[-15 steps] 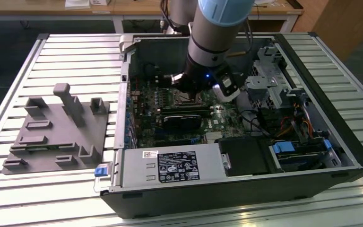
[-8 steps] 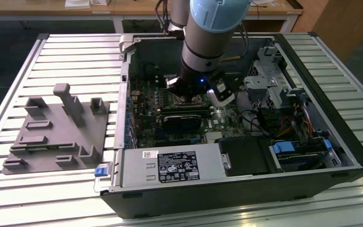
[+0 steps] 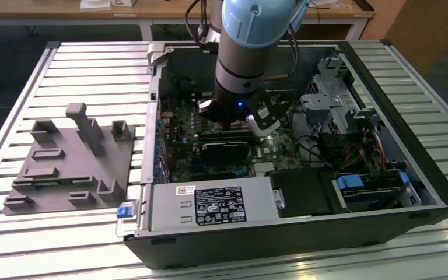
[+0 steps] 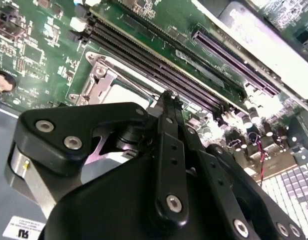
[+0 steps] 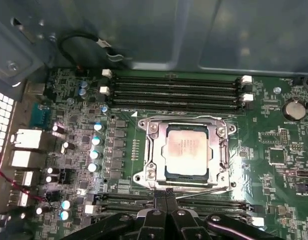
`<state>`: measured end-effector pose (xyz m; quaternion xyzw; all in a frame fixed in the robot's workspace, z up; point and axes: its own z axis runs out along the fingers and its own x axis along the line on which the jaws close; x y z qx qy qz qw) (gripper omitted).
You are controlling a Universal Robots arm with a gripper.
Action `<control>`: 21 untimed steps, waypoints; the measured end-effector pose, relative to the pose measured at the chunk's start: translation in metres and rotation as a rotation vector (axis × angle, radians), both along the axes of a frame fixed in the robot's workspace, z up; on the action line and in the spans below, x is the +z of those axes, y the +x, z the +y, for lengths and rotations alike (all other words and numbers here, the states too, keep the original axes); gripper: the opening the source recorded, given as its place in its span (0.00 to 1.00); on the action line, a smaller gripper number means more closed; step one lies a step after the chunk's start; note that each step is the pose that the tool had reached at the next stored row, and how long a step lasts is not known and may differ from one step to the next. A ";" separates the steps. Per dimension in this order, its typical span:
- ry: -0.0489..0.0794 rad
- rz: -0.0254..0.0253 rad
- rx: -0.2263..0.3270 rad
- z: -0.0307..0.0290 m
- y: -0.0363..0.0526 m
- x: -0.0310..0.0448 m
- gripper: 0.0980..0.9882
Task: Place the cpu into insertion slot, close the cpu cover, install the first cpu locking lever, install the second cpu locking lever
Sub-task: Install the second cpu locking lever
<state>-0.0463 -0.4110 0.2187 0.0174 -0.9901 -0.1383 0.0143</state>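
The cpu (image 5: 187, 150), a square silvery chip, lies in the insertion slot (image 5: 168, 178), whose black edge shows around it. The cpu cover (image 5: 153, 150), a metal frame with a cut-out window, lies flat over the chip's rim. In the second wrist view the cpu cover (image 4: 101, 80) and part of the cpu (image 4: 130, 95) show beyond the black fingers. My gripper (image 5: 166, 196) is shut, its tips together at the socket's edge, beside the end of a thin locking lever (image 5: 206, 190). I cannot tell whether the tips touch the lever. In the exterior view the arm (image 3: 240, 76) reaches down into the open computer case (image 3: 434, 192).
Long black memory slots (image 5: 176, 92) run beside the socket, and a round battery (image 5: 293, 109) sits nearby. A black fan card (image 3: 224, 149), a power supply (image 3: 208, 207) and a drive cage (image 3: 325, 105) crowd the case. A grey fixture block (image 3: 72, 157) stands at the exterior view's left.
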 end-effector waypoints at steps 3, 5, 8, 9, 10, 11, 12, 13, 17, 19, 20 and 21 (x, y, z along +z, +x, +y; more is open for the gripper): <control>0.021 -0.0001 -0.002 -0.0013 -0.0032 -0.0009 0.01; 0.031 -0.0001 -0.003 -0.0029 -0.0047 -0.0014 0.01; 0.040 -0.0001 -0.003 -0.0065 -0.0071 -0.0020 0.01; 0.042 -0.0001 -0.003 -0.0079 -0.0078 -0.0022 0.01; 0.042 -0.0001 -0.004 -0.0091 -0.0086 -0.0026 0.01; 0.043 -0.0001 -0.004 -0.0101 -0.0096 -0.0031 0.01; 0.043 -0.0001 -0.004 -0.0107 -0.0113 -0.0037 0.01; 0.044 -0.0002 -0.004 -0.0107 -0.0133 -0.0048 0.01; 0.043 -0.0001 -0.004 -0.0108 -0.0176 -0.0116 0.01; 0.044 -0.0001 -0.004 -0.0108 -0.0178 -0.0154 0.01; 0.044 -0.0002 -0.004 -0.0108 -0.0178 -0.0172 0.01; 0.045 -0.0002 -0.005 -0.0108 -0.0179 -0.0189 0.01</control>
